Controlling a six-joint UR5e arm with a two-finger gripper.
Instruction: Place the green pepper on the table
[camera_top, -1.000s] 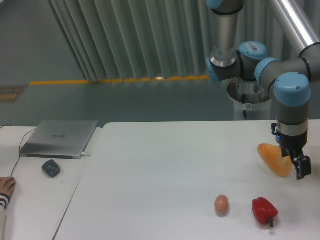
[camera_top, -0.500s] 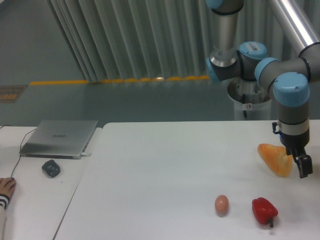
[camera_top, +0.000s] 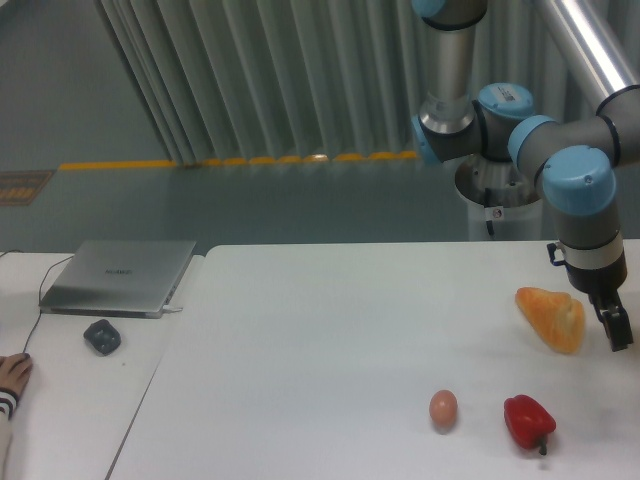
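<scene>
Green pepper is not in view; tool (camera_top: 618, 328), grip empty, should find it, then lower it gently onto the surface (camera_top: 330, 340).

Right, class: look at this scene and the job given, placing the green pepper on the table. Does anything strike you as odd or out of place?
Yes: no green pepper is in view. The table holds only a red pepper, an egg and an orange bread-like item. The gripper sits at the right edge beside that item; it holds nothing.
</scene>
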